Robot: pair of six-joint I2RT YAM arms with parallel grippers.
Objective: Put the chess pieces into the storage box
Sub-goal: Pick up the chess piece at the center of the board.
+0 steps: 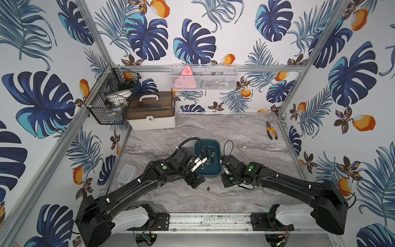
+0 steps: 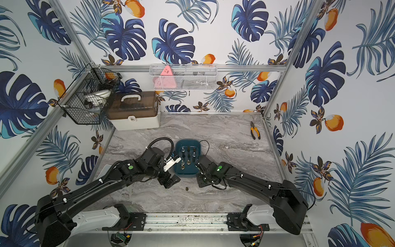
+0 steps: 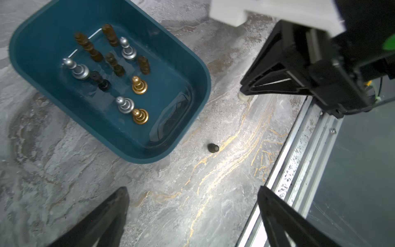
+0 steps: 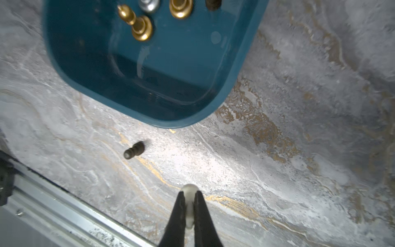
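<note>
Item: storage box (image 3: 166, 70), a dark teal tub standing mid-counter (image 4: 277, 149). Contents: about ten chess pieces (image 3: 113, 64) standing upright: brown, silver, gold and one black. Outstanding, entry one: white piece (image 4: 189, 188), pinched between the right fingers (image 4: 177, 213), which are nearly closed on it. It sits just off the box's near corner on the right arm's side, low over the counter; whether it touches the counter cannot be told. The box opening lies ahead of those fingertips, so the likely next move is a lift and a short forward carry over the rim. Outstanding, entry two: dark pawn (image 3: 213, 147), apparently upright with its long axis vertical. It stands just off the same short end of the box, between the two arms and about equally near each. Left fingers (image 3: 106, 213): spread wide and empty, off the box's near corner on the left arm's side, with the pawn ahead of them.
</note>
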